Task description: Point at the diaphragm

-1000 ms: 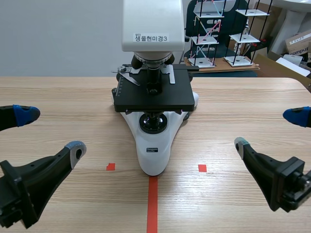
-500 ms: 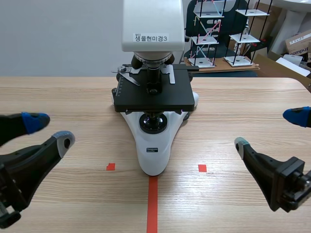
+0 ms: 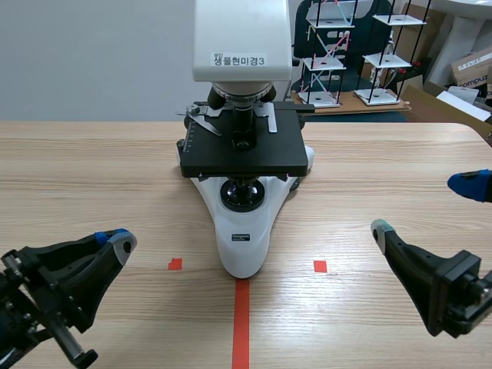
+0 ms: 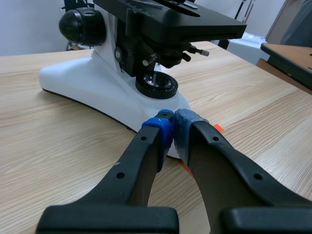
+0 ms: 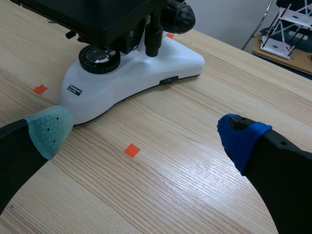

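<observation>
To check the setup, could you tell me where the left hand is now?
In the scene view the left hand sits low at the left, shut, its tips apart from the microscope base at centre.

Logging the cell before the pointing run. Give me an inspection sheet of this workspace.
Surface: wooden table, orange-red tape marks near the robot's edge.
Job's things: white microscope upright mid-table; black diaphragm assembly under its stage, untouched.
Clutter: nothing seen.
Grippers: left gripper shut, empty, low, short of the microscope; right gripper open, empty, off to the side.
Cables: nothing seen.
Surroundings: wire racks and cardboard box behind the table; grey wall.
</observation>
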You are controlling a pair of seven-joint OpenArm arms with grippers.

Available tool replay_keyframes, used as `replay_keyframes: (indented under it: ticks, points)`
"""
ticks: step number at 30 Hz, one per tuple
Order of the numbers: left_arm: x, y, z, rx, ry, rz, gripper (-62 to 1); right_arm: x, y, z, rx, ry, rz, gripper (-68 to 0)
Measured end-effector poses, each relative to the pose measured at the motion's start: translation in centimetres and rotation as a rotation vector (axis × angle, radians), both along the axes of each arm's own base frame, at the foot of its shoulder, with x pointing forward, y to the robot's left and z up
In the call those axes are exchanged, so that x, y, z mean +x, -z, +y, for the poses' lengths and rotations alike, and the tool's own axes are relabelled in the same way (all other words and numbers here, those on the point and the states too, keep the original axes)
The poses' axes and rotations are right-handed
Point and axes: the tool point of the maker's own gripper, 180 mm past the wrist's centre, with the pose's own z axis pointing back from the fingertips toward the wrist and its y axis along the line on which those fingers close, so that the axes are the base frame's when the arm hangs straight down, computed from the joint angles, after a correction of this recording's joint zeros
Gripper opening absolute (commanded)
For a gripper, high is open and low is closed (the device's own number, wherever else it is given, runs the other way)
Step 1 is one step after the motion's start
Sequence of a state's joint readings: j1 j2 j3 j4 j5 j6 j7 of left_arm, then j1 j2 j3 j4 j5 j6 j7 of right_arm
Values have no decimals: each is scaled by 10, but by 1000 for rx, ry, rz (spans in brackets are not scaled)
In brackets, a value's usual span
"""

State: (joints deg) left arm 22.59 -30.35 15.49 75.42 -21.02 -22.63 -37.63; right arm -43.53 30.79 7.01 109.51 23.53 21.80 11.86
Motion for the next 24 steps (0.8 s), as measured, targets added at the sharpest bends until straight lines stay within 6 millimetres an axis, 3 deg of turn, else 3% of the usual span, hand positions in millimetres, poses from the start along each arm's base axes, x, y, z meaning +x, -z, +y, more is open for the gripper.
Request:
replay_keyframes:
  ticks: [14,24]
  points:
    - [48,26,-39,-179,-44,-69,-569,-1,3,-1,-11,2,15,4]
    - [57,38,-63,-184,-13,-100,-569,-1,3,-1,-11,2,15,4]
